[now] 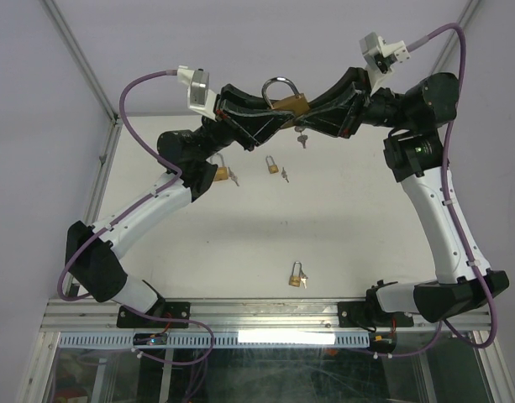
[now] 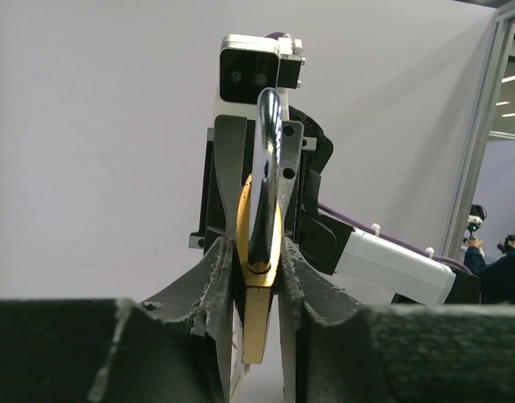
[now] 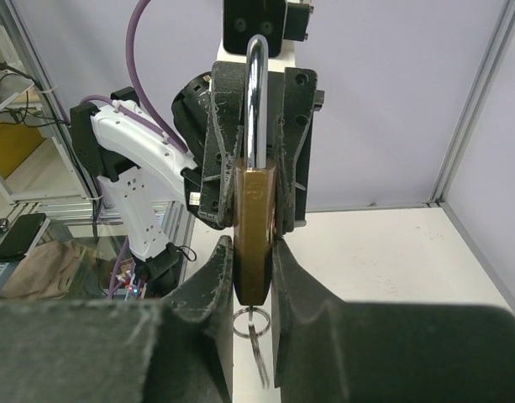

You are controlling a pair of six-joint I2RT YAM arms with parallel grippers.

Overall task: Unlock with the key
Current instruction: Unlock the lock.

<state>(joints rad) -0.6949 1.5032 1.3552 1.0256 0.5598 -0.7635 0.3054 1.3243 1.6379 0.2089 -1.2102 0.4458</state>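
Note:
A large brass padlock [image 1: 289,106] with a steel shackle [image 1: 280,83] is held in the air above the far side of the table, between both grippers. My left gripper [image 1: 272,115] is shut on its body from the left, and my right gripper [image 1: 306,113] is shut on it from the right. In the left wrist view the padlock [image 2: 259,294] stands edge-on between the fingers [image 2: 213,277]. In the right wrist view the brass body [image 3: 255,235] is clamped between the fingers [image 3: 215,277]. A key ring [image 3: 250,322] with a key [image 1: 302,139] hangs under the lock.
Three small brass padlocks with keys lie on the white table: one in the middle [image 1: 272,164], one near the left arm [image 1: 223,175], one near the front edge [image 1: 297,275]. Grey walls and aluminium frame posts enclose the table.

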